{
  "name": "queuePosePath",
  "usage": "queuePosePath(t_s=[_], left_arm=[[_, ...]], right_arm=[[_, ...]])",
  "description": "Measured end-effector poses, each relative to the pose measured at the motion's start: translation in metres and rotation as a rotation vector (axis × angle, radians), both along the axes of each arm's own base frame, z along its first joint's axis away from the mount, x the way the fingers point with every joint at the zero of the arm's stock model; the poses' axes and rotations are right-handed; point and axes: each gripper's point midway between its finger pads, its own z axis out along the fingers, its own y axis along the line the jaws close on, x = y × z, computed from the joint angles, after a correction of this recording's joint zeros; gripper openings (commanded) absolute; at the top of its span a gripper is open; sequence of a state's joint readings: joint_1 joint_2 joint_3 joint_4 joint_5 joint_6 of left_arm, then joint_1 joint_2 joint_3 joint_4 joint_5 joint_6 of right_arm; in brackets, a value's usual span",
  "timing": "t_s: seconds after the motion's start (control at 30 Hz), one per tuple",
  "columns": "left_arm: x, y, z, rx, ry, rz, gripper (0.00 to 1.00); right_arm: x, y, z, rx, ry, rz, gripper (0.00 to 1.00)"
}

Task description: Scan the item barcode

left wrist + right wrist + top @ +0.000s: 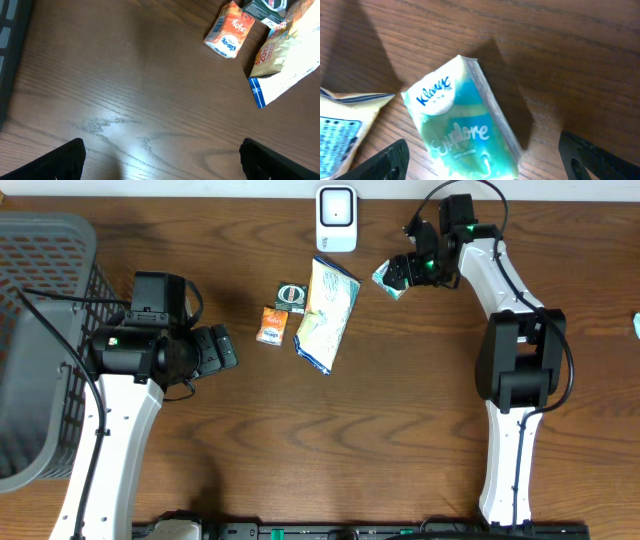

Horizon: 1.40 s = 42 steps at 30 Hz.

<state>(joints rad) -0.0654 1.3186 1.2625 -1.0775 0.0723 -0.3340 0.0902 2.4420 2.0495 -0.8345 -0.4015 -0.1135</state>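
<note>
The tissue pack point(465, 125) sits on the desk point(125, 75) just right of the far scanner point(336, 218), probably to present its barcode. The right fingers point(390, 160) stand spread either side of it, not gripping. The left fingers point(65, 160) hang open, idle.

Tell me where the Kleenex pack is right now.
Overhead, the Kleenex pack is toward the table's far side, just right of the white scanner and the snack bag, between the fingers of the open right hand.
</note>
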Motion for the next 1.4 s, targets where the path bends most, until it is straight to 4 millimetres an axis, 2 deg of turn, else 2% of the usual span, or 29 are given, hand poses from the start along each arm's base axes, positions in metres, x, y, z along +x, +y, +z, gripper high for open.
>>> queuePosePath(t_s=[0.07, 0.13, 0.17, 0.23, 0.27, 0.6, 0.73, 0.87, 1.1, 1.4], left_arm=[[0.000, 0.000, 0.000, 0.000, 0.000, 0.000, 0.98], [0.000, 0.000, 0.000, 0.000, 0.000, 0.000, 0.98], [0.000, 0.000, 0.000, 0.000, 0.000, 0.000, 0.98], [0.000, 0.000, 0.000, 0.000, 0.000, 0.000, 0.98], [0.000, 0.000, 0.000, 0.000, 0.000, 0.000, 0.98], [0.000, 0.000, 0.000, 0.000, 0.000, 0.000, 0.98], [0.000, 0.000, 0.000, 0.000, 0.000, 0.000, 0.98], [0.000, 0.000, 0.000, 0.000, 0.000, 0.000, 0.98], [0.000, 0.000, 0.000, 0.000, 0.000, 0.000, 0.98], [0.000, 0.000, 0.000, 0.000, 0.000, 0.000, 0.98]], right_arm=[[0.002, 0.003, 0.004, 0.000, -0.014, 0.005, 0.92], [0.006, 0.005, 0.009, -0.006, -0.040, 0.008, 0.84], [0.007, 0.006, 0.010, -0.010, -0.049, 0.009, 0.75], [0.011, 0.006, 0.012, -0.021, -0.071, 0.007, 0.44], [0.013, 0.006, 0.012, -0.028, -0.082, 0.013, 0.38], [0.018, 0.005, 0.012, -0.052, -0.113, 0.023, 0.39], [0.015, 0.005, 0.003, -0.052, -0.108, 0.027, 0.38], [0.007, 0.009, -0.009, -0.041, -0.085, 0.039, 0.26], [0.007, 0.015, -0.008, -0.024, -0.091, 0.052, 0.01], [0.009, 0.017, -0.004, 0.006, -0.069, -0.008, 0.01]])
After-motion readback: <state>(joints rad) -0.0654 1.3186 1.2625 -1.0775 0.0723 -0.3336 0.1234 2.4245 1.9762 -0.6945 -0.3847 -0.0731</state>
